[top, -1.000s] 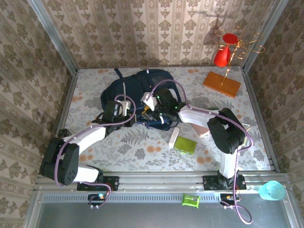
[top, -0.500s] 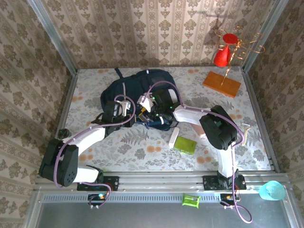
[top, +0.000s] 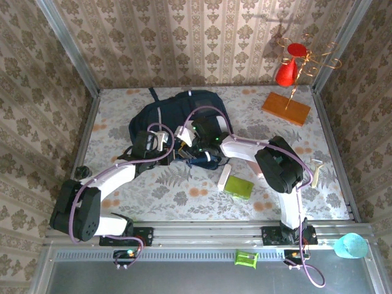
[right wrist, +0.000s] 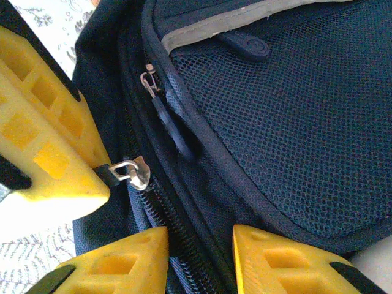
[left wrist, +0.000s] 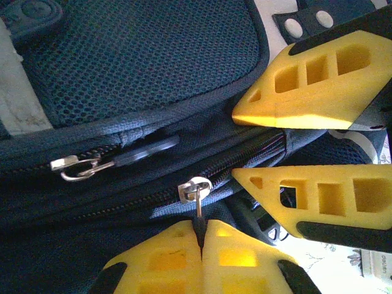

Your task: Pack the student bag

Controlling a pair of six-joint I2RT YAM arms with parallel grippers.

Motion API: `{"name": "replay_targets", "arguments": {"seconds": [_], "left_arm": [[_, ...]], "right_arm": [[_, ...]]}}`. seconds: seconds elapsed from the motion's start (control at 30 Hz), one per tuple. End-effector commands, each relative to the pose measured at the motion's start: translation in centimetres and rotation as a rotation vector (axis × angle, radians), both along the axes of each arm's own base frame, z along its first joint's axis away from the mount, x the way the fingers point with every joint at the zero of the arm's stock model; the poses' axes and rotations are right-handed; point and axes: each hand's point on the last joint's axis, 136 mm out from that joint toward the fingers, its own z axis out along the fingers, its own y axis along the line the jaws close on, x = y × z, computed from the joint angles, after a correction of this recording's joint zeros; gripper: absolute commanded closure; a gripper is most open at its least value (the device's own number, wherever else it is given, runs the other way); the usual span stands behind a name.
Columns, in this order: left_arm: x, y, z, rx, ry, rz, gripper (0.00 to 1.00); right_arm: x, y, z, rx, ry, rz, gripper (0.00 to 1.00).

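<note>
The student bag (top: 177,113), dark navy with a light stripe, lies at the middle back of the table. My left gripper (top: 173,150) is at its near edge, shut on the black pull tab of a silver zipper slider (left wrist: 195,187), with the fingertips (left wrist: 171,257) pressed together. My right gripper (top: 191,149) faces it from the right. Its yellow fingers (right wrist: 116,263) stand partly apart with a fold of the bag's zip band (right wrist: 196,239) pinched between them. A second zipper pull (left wrist: 73,168) lies on the mesh pocket seam.
A green box (top: 239,185) and a white oblong (top: 224,176) lie just right of the bag's near edge. At the back right an orange board (top: 286,108) carries a wire stand with a red cup (top: 286,72). A white tool (top: 315,171) lies at the far right.
The right arm's elbow has swung left and forward, uncovering the white tool at the right. The right gripper has shifted slightly left along the bag. The left gripper has kept its hold.
</note>
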Motion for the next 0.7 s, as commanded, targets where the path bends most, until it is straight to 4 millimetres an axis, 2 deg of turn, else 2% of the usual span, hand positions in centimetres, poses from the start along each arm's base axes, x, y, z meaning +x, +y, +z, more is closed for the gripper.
{"name": "replay_targets", "arguments": {"seconds": [0.0, 0.17, 0.37, 0.5, 0.67], "left_arm": [[-0.1, -0.7, 2.3, -0.041, -0.059, -0.046, 1.0], [0.1, -0.1, 2.4, -0.022, -0.07, -0.016, 1.0], [0.1, 1.4, 1.8, 0.034, -0.056, 0.017, 1.0], [0.0, 2.2, 2.1, 0.059, -0.059, 0.03, 1.0], [0.2, 3.4, 2.5, 0.106, -0.07, 0.059, 1.0]], "right_arm": [[-0.1, -1.0, -2.1, -0.122, 0.009, 0.007, 0.67], [0.5, -1.5, -2.4, -0.143, -0.032, -0.011, 0.88], [1.7, -3.3, -0.4, -0.133, -0.12, -0.098, 1.0], [2.6, -5.1, 1.1, -0.14, -0.186, -0.17, 1.0], [2.6, -6.8, 2.3, -0.136, -0.228, -0.204, 1.0]]}}
